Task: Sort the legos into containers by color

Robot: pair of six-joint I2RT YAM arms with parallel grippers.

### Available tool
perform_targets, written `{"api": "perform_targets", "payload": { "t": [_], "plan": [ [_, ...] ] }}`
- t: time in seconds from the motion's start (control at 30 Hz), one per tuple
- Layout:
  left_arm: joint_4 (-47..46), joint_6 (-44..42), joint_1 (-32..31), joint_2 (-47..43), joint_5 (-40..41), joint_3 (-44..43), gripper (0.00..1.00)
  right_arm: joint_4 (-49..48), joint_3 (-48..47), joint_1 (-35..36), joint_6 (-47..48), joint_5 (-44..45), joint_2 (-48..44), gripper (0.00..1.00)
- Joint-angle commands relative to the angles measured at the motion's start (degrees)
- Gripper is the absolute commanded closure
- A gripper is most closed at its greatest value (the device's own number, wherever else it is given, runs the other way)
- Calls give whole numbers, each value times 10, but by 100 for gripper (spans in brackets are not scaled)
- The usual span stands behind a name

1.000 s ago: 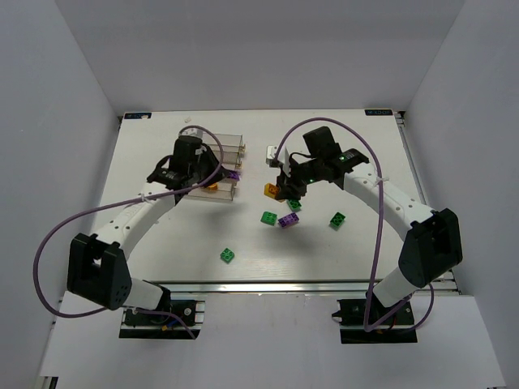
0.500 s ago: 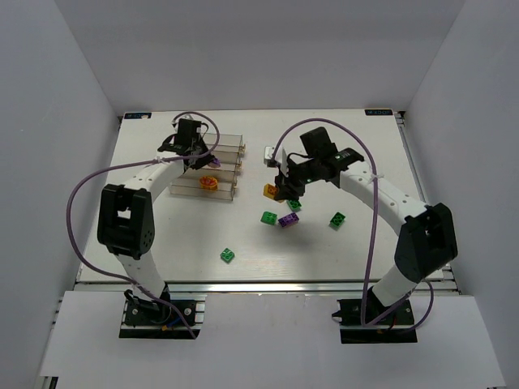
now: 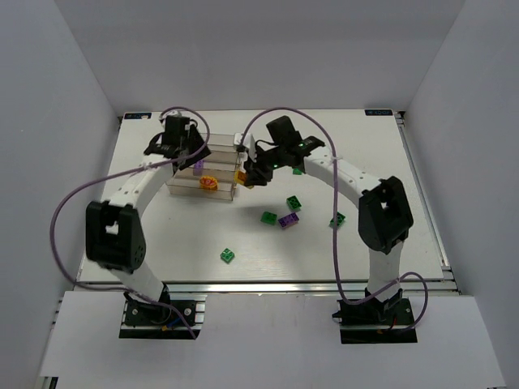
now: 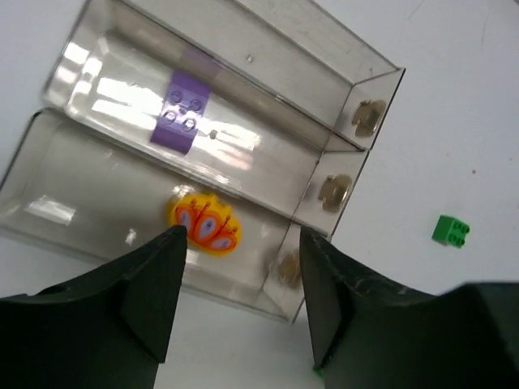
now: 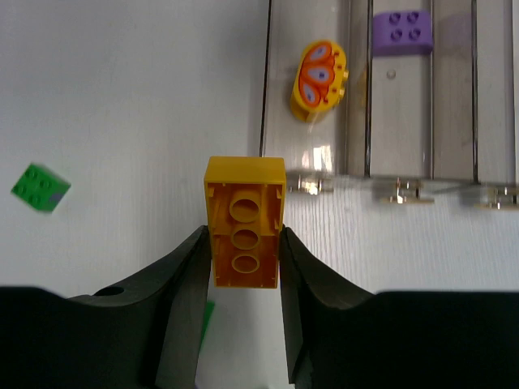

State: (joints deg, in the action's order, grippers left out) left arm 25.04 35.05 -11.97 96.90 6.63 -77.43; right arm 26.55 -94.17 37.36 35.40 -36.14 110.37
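Left wrist camera looks down on the containers: a purple lego lies in the middle bin, and an orange-yellow oval piece in the outer bin next to it. Above them the left claw hangs spread. The right claw pinches an orange-yellow lego just outside the bins' end. Green legos lie on the table.

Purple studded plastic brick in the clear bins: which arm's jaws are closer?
Left. The left arm hovers its jaws over the clear bins, near the purple brick; the right arm has its jaws beyond the bins' end, gripping an orange-yellow brick.
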Motion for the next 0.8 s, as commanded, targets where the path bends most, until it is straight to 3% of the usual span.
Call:
{"api": "perform_targets", "payload": {
  "t": [0.0,0.1,0.2,0.27,0.3,0.37,0.43,0.47,0.5,0.6,0.77],
  "plan": [
    [45,17,8,-148,43,58,35,-108,-48,24,-70,5,35,100],
    [73,38,8,-255,45,122,63,-156,-97,39,-121,29,88,100],
    [112,65,8,-357,25,195,65,-196,-125,54,-149,59,128,100],
    [121,76,8,-406,-5,246,53,-217,-139,59,-163,85,150,100],
    [127,78,3,-451,-14,259,40,-229,-147,61,-165,93,167,99],
    [128,83,3,-488,-55,297,32,-233,-177,62,-169,118,187,98],
    [112,83,-3,-523,-105,322,25,-238,-187,65,-162,130,207,90],
    [101,83,-3,-530,-150,346,25,-240,-182,64,-159,139,209,84],
    [90,83,-3,-545,-174,360,24,-243,-177,63,-152,141,209,65],
    [48,92,-9,-567,-242,408,24,-239,-162,65,-150,134,204,47],
    [-7,84,-9,-562,-299,433,24,-223,-145,56,-161,116,165,41]
  ]
}}
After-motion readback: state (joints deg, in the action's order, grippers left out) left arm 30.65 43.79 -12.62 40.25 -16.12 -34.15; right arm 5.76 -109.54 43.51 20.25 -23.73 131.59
